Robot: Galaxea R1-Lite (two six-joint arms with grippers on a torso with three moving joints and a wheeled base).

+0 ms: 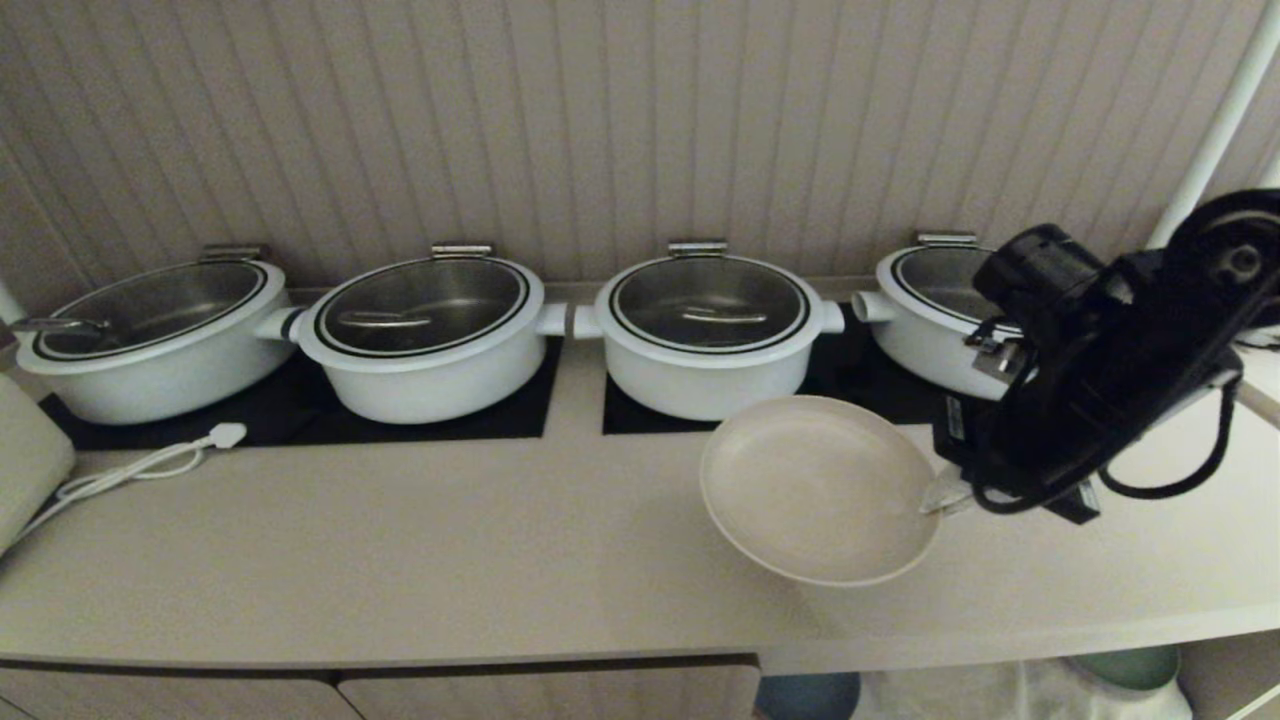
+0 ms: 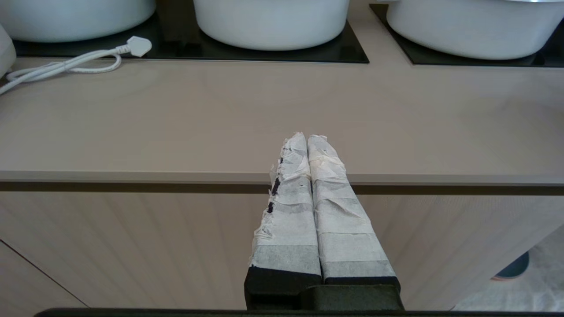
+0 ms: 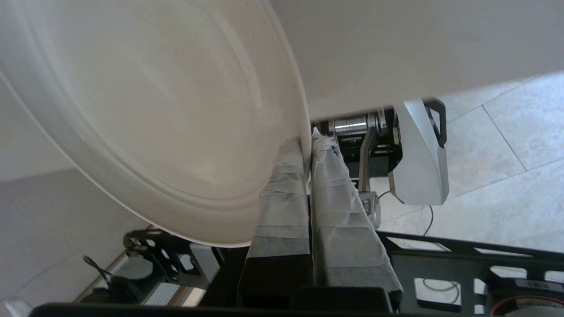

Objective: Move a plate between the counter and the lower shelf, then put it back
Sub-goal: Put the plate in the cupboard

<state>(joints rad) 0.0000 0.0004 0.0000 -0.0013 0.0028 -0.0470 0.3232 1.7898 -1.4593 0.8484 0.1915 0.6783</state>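
My right gripper is clamped on the rim of the plate — fingers pinched either side of the edge, since a thin lip is the only purchase a flat dish gives. The plate hangs tilted over the counter, just in front of the pots. My left gripper waits by the counter's front edge, fingers pressed together, holding nothing.
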